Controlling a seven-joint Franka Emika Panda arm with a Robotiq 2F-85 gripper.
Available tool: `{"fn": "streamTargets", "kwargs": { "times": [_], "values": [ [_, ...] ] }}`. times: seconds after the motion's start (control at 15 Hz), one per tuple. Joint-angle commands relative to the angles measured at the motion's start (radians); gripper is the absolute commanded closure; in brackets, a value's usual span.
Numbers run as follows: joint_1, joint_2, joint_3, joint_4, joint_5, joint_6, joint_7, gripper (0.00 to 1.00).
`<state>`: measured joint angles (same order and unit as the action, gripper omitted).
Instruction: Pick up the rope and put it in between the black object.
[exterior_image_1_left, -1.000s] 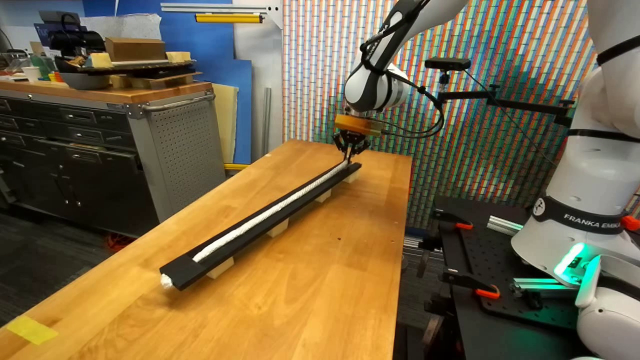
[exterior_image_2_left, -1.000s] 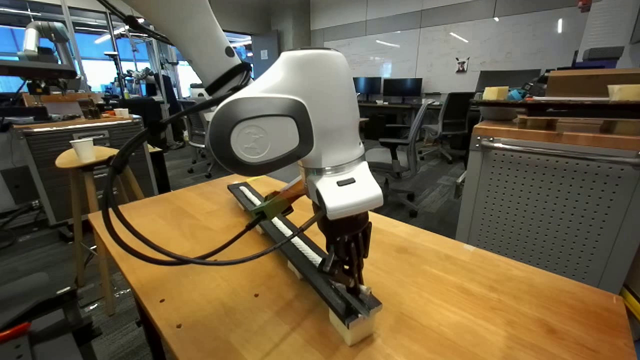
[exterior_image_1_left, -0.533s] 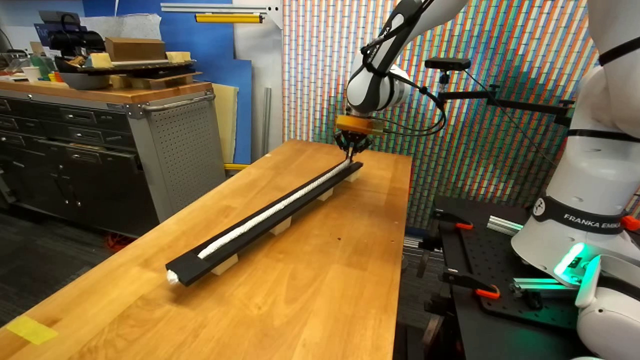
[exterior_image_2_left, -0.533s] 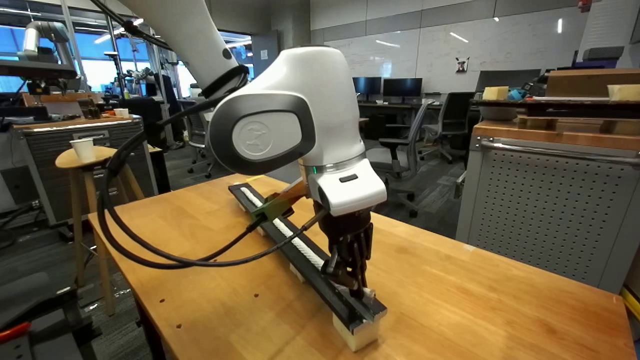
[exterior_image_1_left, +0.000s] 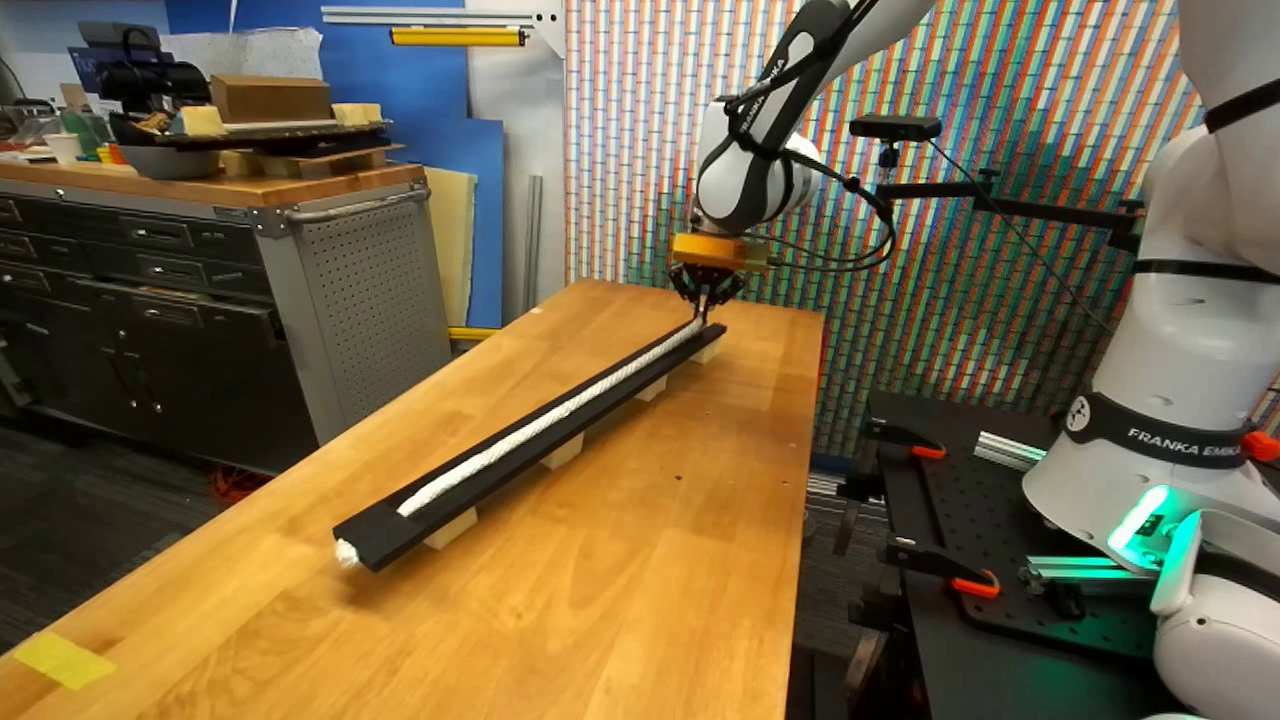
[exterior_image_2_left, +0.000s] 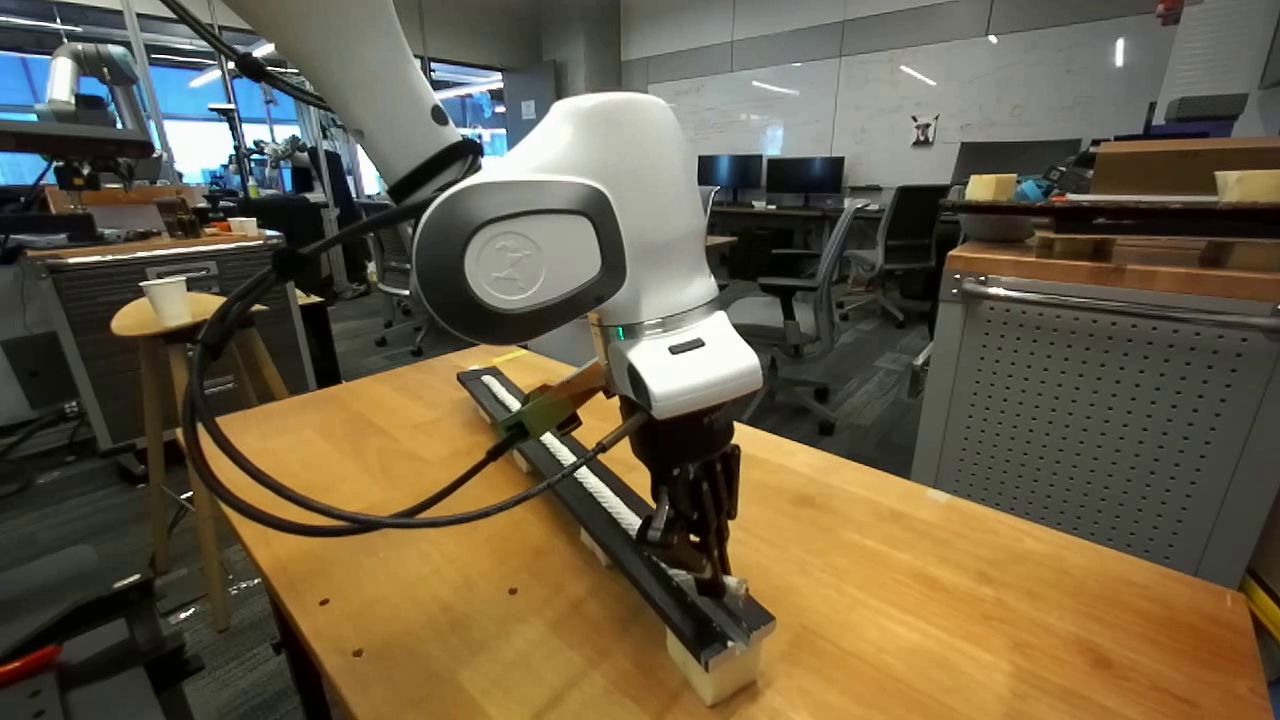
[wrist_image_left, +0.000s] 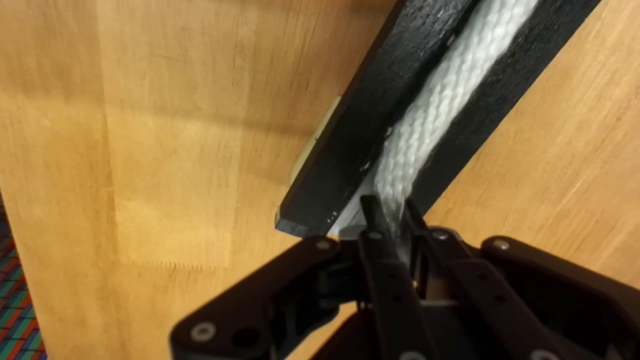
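The pincer (wrist_image_left: 391, 205) is closed on the rope (wrist_image_left: 425, 115), its jaws on either side, at one end of the black track (wrist_image_left: 345, 165). From the pincer the rope runs away along the groove (wrist_image_left: 351, 209); at the end farthest from the pincer, a white tuft (exterior_image_1_left: 346, 552) juts past the track. Whether the pinched part sits in the groove I cannot tell. Lower than the pincer, a pale block (exterior_image_2_left: 715, 674) props the track off the bench (exterior_image_2_left: 430, 590).

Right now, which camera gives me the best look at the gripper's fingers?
The wrist view: close up, it shows both fingers with the rope between them. Both exterior views show them smaller and dark, near one end of the black object.
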<state>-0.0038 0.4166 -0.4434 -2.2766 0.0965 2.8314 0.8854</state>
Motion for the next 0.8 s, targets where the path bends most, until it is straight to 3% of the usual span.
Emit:
{"fn": "streamTargets", "kwargs": {
  "times": [0.0, 0.73],
  "values": [
    [0.007, -0.024, -0.017, -0.014, -0.012, -0.025, 0.053, 0.97],
    [-0.069, -0.015, 0.051, 0.003, 0.092, -0.051, 0.118, 0.97]
  ]
}}
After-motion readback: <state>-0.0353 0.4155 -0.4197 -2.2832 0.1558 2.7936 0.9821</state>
